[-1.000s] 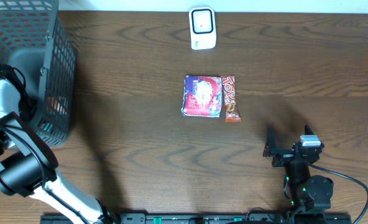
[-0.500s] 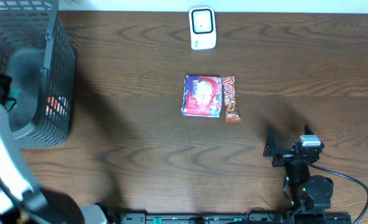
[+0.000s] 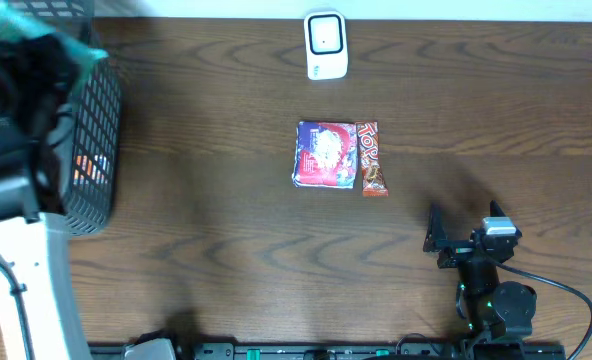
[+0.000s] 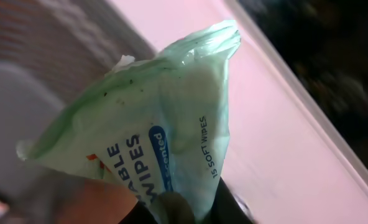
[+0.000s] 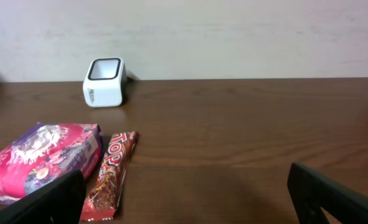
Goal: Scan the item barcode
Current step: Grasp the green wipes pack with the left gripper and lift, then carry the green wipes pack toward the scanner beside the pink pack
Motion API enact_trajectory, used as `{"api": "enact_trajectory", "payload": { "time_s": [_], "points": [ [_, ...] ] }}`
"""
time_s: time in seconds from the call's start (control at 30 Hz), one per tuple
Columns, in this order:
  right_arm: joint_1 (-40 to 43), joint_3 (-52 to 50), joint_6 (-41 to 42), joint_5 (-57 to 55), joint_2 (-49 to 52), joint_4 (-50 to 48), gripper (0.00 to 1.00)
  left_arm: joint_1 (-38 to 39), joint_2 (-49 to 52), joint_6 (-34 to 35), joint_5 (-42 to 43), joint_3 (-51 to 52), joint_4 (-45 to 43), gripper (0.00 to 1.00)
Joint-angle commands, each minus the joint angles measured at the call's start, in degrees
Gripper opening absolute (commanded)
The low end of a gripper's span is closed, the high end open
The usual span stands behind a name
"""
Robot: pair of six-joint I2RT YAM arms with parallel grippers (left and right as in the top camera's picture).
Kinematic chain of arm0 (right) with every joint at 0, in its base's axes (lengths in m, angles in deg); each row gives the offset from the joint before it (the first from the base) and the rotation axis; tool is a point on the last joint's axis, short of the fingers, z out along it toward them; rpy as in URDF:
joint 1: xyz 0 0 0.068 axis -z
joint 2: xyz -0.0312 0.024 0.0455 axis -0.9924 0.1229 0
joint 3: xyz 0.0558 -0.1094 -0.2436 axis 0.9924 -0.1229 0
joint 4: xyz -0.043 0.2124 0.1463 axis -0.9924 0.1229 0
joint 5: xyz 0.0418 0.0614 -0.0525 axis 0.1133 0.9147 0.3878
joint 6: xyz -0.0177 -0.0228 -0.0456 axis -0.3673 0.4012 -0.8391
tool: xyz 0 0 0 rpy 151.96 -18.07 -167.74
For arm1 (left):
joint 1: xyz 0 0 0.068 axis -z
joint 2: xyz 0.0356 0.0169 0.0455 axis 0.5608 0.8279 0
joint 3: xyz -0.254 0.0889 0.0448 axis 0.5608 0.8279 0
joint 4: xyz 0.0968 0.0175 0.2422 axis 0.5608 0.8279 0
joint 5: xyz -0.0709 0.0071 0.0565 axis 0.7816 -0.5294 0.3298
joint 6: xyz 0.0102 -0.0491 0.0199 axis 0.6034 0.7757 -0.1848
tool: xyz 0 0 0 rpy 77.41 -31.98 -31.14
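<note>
Left gripper (image 4: 171, 208) pinches a green wipes pack (image 4: 165, 124) above the mesh basket (image 3: 98, 115), which holds 1 orange item (image 3: 95, 168); right gripper (image 5: 184, 194) is spread wide, empty.

Left arm (image 3: 24, 275): fat white tube link with a thin black cable along it, black housings further up. Right arm (image 3: 491, 305): all-black joints, small grey-white block (image 3: 498, 232) on top, green LEDs (image 3: 489, 303) lit near the base, black cable (image 3: 566, 292) looping off one side. Right end effector (image 3: 464, 242) has plain matte-black fingers (image 5: 44, 200), flat slabs with angled edges.
</note>
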State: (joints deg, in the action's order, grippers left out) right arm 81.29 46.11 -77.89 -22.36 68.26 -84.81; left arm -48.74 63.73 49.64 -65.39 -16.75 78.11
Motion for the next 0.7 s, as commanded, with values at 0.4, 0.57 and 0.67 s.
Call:
{"api": "enact_trajectory", "payload": {
  "time_s": [0.4,0.57,0.67],
  "points": [
    [0.3,-0.1,0.4,-0.1,-0.2,0.2,0.99,26.5,11.8,-17.0,2.5,-1.0,4.5,0.07],
    [0.3,-0.1,0.4,-0.1,-0.2,0.2,0.99,30.6,18.2,-24.3,2.5,-1.0,10.9,0.07],
    [0.3,-0.1,0.4,-0.1,-0.2,0.2,0.99,33.1,22.5,-29.4,2.5,-1.0,13.8,0.07]
  ]
}}
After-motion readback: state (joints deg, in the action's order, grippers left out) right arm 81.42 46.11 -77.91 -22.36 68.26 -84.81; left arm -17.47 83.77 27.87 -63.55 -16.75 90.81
